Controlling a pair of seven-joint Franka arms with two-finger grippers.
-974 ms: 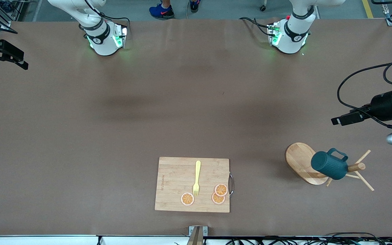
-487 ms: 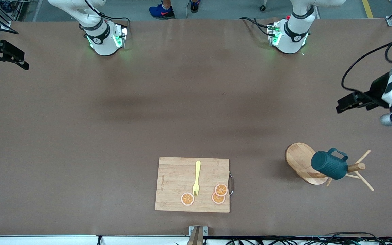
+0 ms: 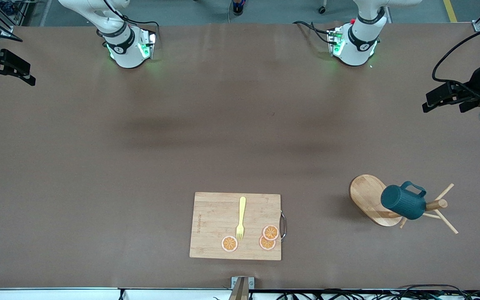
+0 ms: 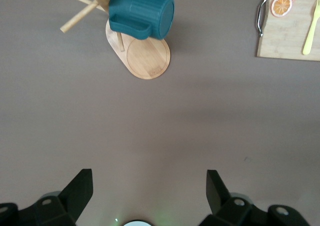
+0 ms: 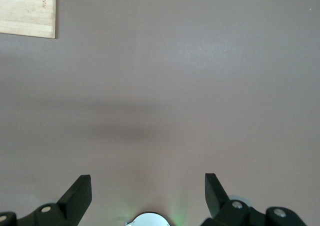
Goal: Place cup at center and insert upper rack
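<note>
The front and left wrist views show the cup point(image 4: 141, 12) on the upright upper rack point(image 4: 145, 56); both pincers gape.

Ribbed teal cup point(image 3: 403, 203), pale wooden rack point(image 3: 370, 199), matt brown table point(image 3: 140, 166)

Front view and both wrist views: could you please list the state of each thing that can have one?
cup: on its side, hung on one of the upper rack's pegs.
upper rack: upright, standing on the table.
fork: flat on the cutting board.
left gripper: open, empty, over bare table.
right gripper: open, empty, waiting.
</note>
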